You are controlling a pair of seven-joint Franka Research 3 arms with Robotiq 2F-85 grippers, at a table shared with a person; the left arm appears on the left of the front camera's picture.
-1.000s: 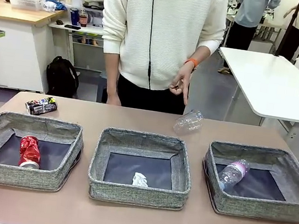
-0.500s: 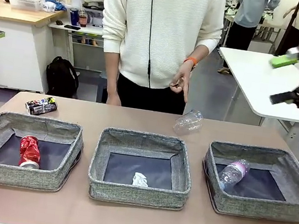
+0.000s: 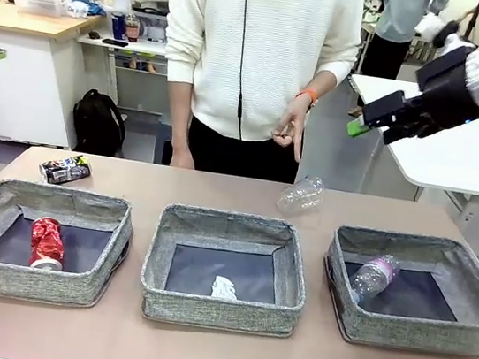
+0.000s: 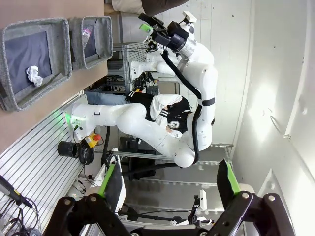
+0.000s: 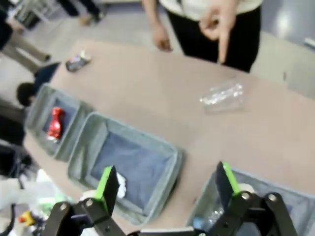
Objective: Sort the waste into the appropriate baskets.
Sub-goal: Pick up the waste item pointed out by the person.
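Three pieces of waste are seen to be sorted: the red can (image 3: 47,242) lies in the left basket (image 3: 41,197), the paper ball (image 3: 224,288) in the middle basket (image 3: 229,224), and the small bottle (image 3: 373,277) with the pinkish label in the right basket (image 3: 426,247). Two pieces are not yet sorted. The crushed clear bottle (image 3: 302,194) lies on the table (image 3: 197,352) near its far edge, behind the gap between the middle and right baskets. The dark multicoloured can (image 3: 65,170) lies near the far left corner.

The step in hand is judged to be an approach to the crushed bottle. The right gripper (image 3: 366,115) is raised high over the right side of the table, its jaws spread and nothing held. The left gripper (image 4: 169,179) is likewise spread wide and empty. A person's hand (image 3: 292,133) hangs just beyond the far edge, close above the bottle (apart from it, as far as can be told).

For the next move, a descent onto the bottle with the jaws set across its body would be called for, clear of that hand; the right basket would be expected as its place.

The bottle is transparent, flattened and creased, and lies on its side. It is judged light and likely to give or slip under a firm squeeze.
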